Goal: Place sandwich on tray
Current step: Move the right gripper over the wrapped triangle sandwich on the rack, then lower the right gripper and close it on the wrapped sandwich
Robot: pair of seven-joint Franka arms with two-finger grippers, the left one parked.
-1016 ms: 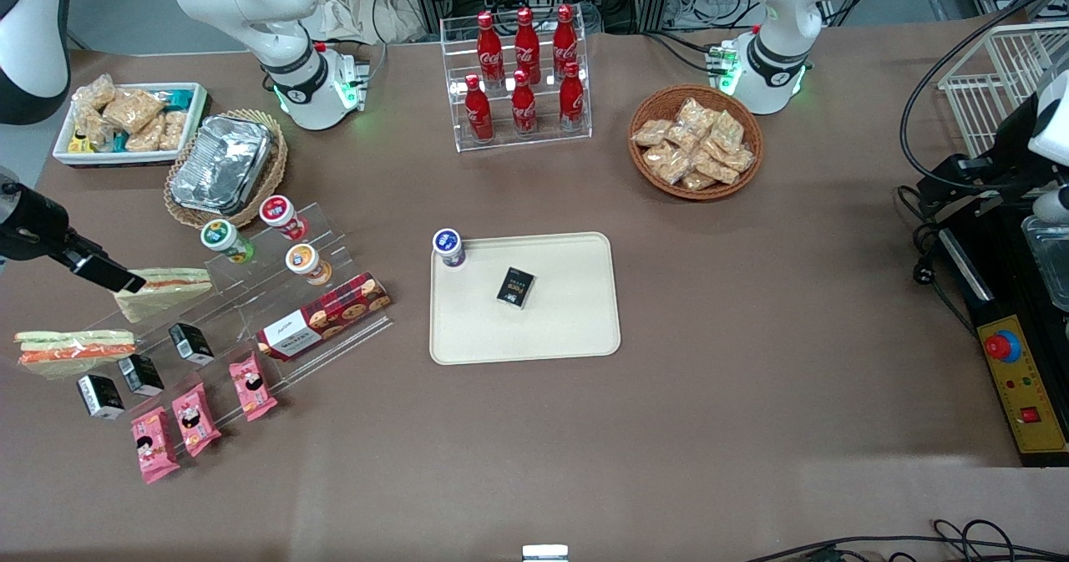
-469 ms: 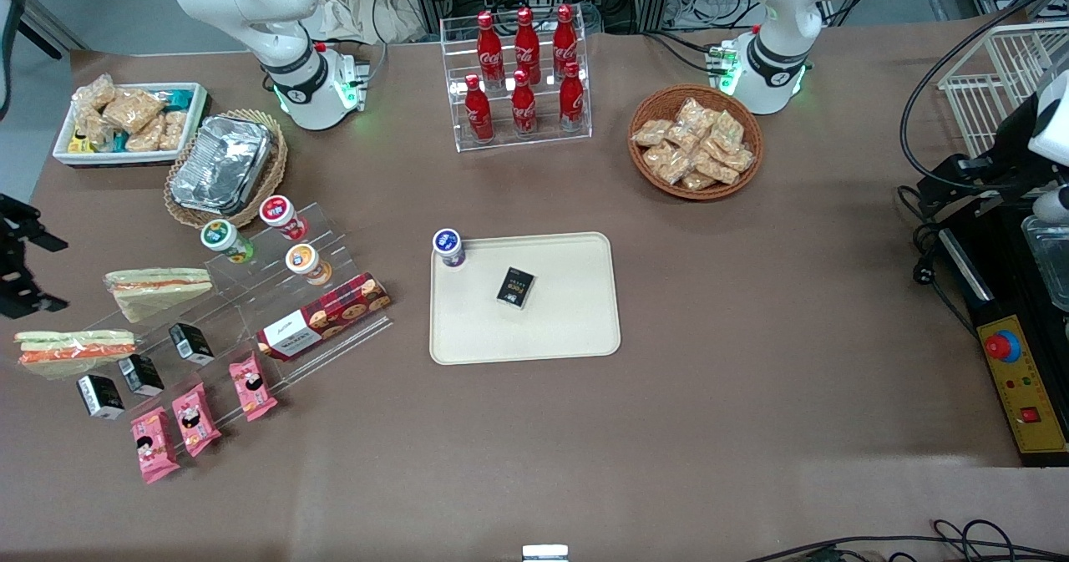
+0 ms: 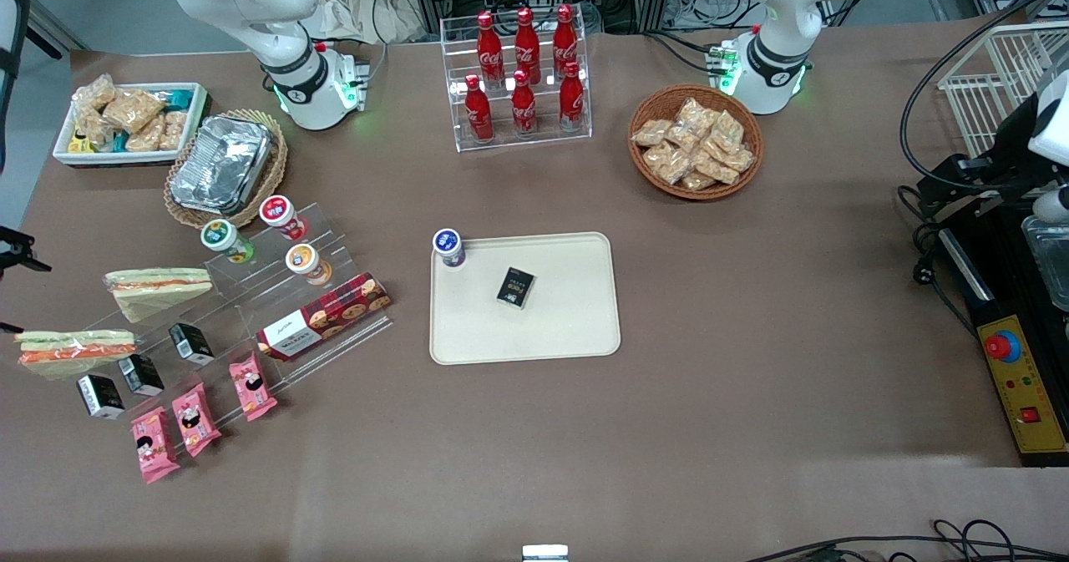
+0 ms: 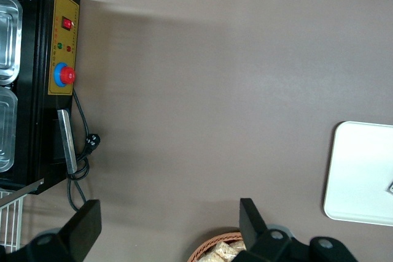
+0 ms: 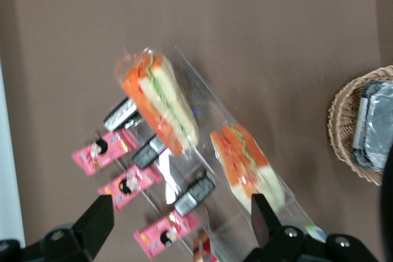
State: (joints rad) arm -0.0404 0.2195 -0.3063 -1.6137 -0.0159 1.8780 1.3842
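The sandwich [image 3: 75, 346], a clear-wrapped wedge with a thick orange band and a thin green layer, lies on the clear stepped stand at the working arm's end of the table. It also shows in the right wrist view [image 5: 158, 104]. My gripper [image 5: 179, 222] hangs high above the stand, open and empty, touching nothing. In the front view only a dark bit of it [image 3: 10, 249] shows at the frame's edge. The cream tray [image 3: 576, 328] lies at mid-table, also seen in the left wrist view [image 4: 362, 170].
A second wrapped wedge with a pale-beige face [image 3: 157, 282] lies farther from the front camera than the sandwich. The stand holds cups, black boxes, pink packets [image 3: 190, 418] and a biscuit box. The tray holds a black box [image 3: 515, 286] and a cup [image 3: 448, 246]. A foil tray in a basket [image 3: 224, 165] is nearby.
My gripper has drawn back from beside the pale-beige wedge toward the frame's edge and come lower. Neither sandwich has moved.
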